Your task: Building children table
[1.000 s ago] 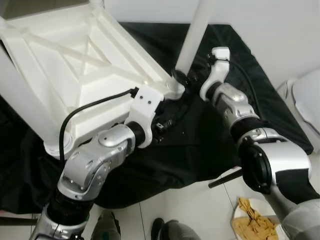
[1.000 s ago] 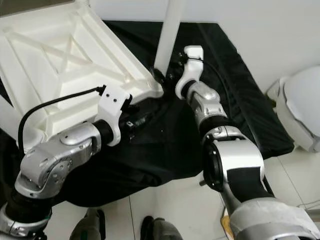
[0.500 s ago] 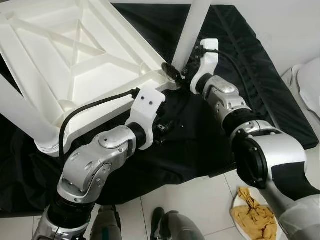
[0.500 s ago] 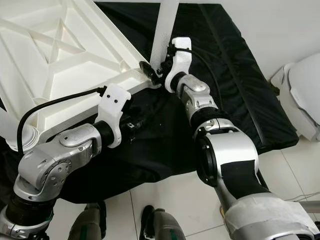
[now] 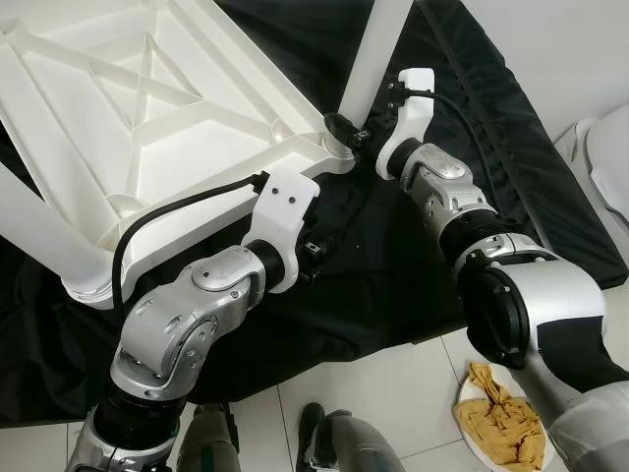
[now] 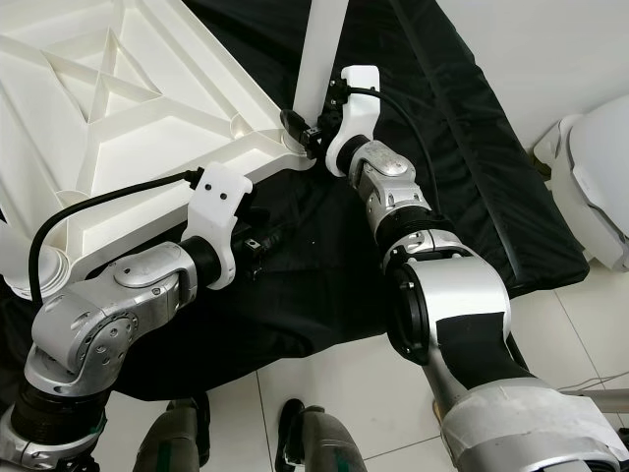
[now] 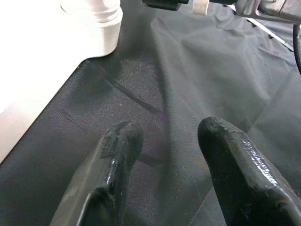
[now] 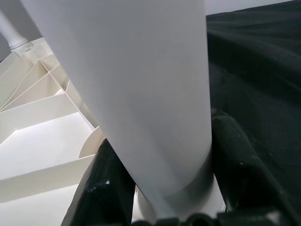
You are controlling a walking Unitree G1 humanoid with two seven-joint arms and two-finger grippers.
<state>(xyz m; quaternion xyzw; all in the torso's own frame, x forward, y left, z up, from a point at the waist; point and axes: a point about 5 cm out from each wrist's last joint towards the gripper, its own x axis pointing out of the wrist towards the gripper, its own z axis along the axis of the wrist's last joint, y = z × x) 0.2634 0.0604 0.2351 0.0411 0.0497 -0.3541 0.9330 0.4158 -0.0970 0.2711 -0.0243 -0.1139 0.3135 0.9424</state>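
On the black cloth (image 5: 511,147) lies the upturned white table top (image 5: 128,128), ribs up, and I've got my right gripper (image 5: 346,131) at its near corner, clamped around the base of the white leg (image 5: 371,54). My right wrist camera gives the close look: both black fingers (image 8: 106,188) pressed against the leg. Left gripper (image 7: 164,155) hovers over the cloth beside the top's edge, fingers spread, holding nothing. Down right, a white dish (image 5: 474,433) holds a crumpled yellow rag (image 5: 496,418). No writing I can read.
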